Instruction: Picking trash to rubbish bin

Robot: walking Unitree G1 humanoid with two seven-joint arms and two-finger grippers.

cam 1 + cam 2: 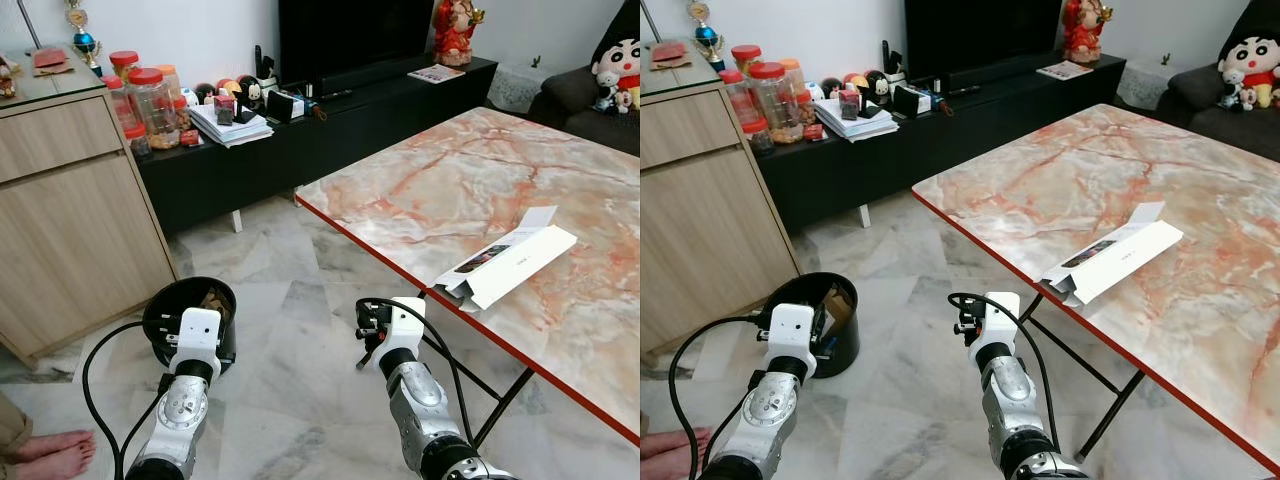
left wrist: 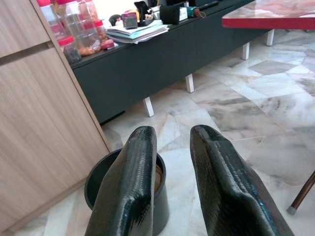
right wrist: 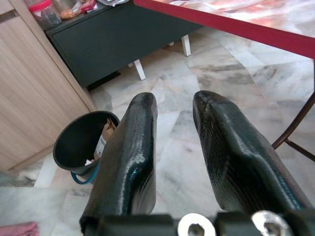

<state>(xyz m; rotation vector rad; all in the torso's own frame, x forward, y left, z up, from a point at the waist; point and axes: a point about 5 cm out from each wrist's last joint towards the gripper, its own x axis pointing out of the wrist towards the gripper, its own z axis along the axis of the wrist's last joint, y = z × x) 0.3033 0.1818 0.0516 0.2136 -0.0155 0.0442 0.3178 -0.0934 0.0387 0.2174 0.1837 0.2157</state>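
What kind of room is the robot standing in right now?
Most likely a home living room: a television on a low black console, a sofa with plush toys, and a marble-patterned table.

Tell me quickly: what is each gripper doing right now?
Left gripper: open, holding nothing, short of the black bin.
Right gripper: open, holding nothing, over the floor.

Bin [image 1: 190, 318] contents behind left arm

Marble table [image 1: 470, 180], white box [image 1: 508, 264], floor-standing bin [image 1: 168, 305]
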